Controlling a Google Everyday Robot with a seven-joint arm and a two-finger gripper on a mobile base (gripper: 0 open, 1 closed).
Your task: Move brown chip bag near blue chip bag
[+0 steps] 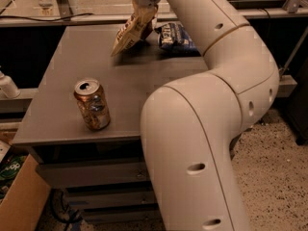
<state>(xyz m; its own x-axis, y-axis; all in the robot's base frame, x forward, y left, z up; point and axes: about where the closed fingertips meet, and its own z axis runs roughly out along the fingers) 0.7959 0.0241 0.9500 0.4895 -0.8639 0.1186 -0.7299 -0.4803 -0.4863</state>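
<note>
The brown chip bag (131, 32), brown with a tan-cream lower end, hangs tilted from my gripper (147, 14) over the far part of the grey table (67, 81). The gripper is shut on the bag's upper end. The bag's tan end points down-left, close to the table top. The blue chip bag (175, 36), dark navy with white lettering, lies on the table just right of the brown bag. My white arm hides part of its right side. The two bags are a short gap apart.
A dented brown soda can (91, 104) stands upright near the table's front left. My large white arm (207, 129) covers the table's right side. A cardboard box (21, 201) sits on the floor at lower left. A white bottle (7, 85) is at the left edge.
</note>
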